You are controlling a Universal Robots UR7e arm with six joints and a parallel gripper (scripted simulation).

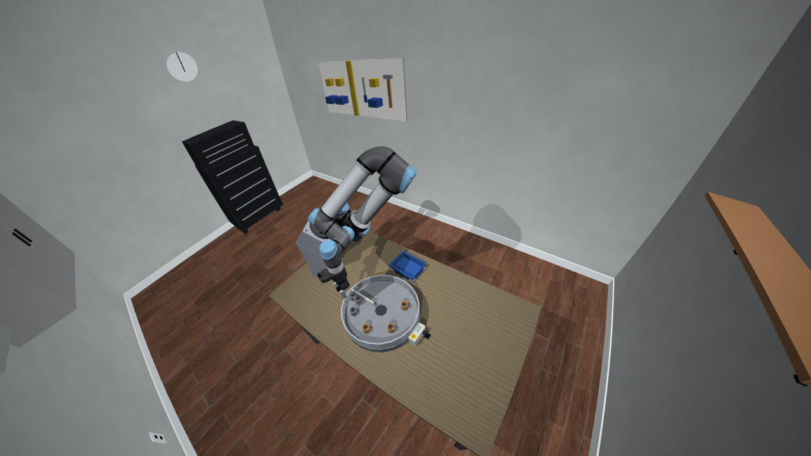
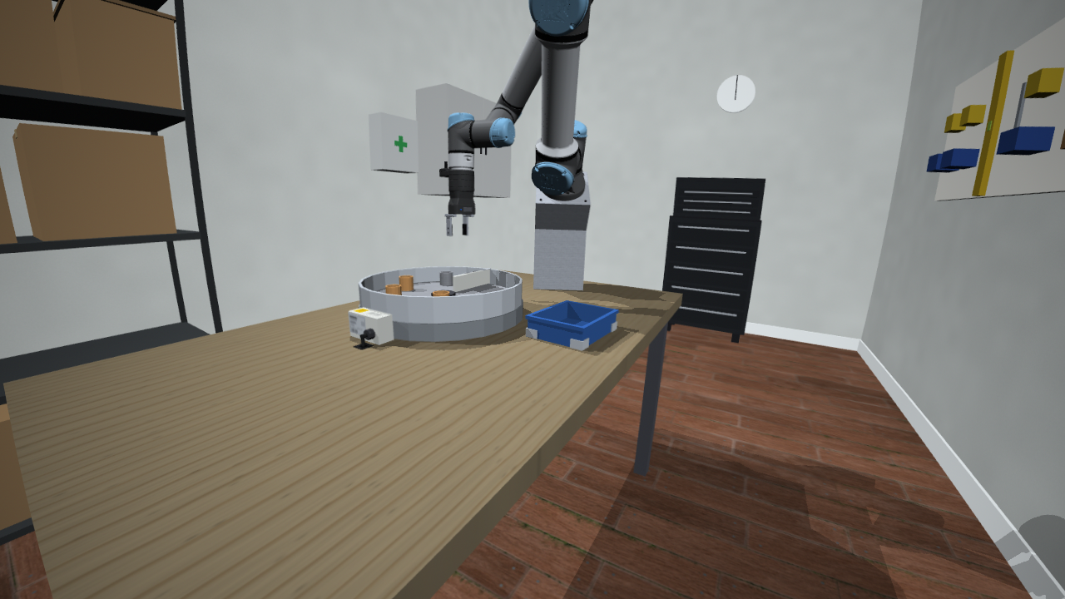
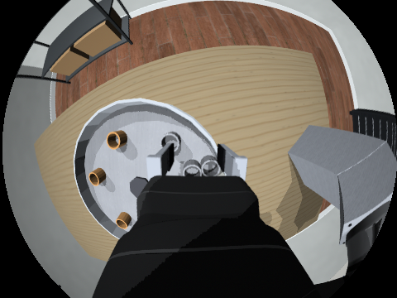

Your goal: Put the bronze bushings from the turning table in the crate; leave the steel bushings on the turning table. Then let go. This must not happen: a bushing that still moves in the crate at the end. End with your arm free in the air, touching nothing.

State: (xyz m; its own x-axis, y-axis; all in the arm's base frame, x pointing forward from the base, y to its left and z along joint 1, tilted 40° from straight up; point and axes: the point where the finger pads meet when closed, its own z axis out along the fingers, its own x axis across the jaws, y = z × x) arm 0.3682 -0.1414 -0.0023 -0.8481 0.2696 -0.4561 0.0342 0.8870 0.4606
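The round grey turning table (image 1: 383, 311) stands on the wooden table. Three bronze bushings lie on it (image 1: 404, 304) (image 1: 391, 327) (image 1: 367, 327); they also show in the wrist view (image 3: 116, 139) (image 3: 98, 175) (image 3: 124, 220). Several steel bushings (image 1: 354, 298) sit near the rim by a white bar (image 1: 367, 298). My gripper (image 2: 456, 225) is open and empty, well above the table's rim on the steel-bushing side. Steel bushings (image 3: 201, 165) show between its fingers in the wrist view, far below. The blue crate (image 1: 407, 265) (image 2: 572, 323) stands empty beside the turning table.
A small white control box (image 1: 416, 336) (image 2: 369, 324) sits against the turning table's rim. The arm's grey pedestal (image 2: 561, 245) stands at the table's back edge. A black drawer cabinet (image 1: 233, 174) and a shelf rack with cartons (image 2: 89, 170) stand off the table.
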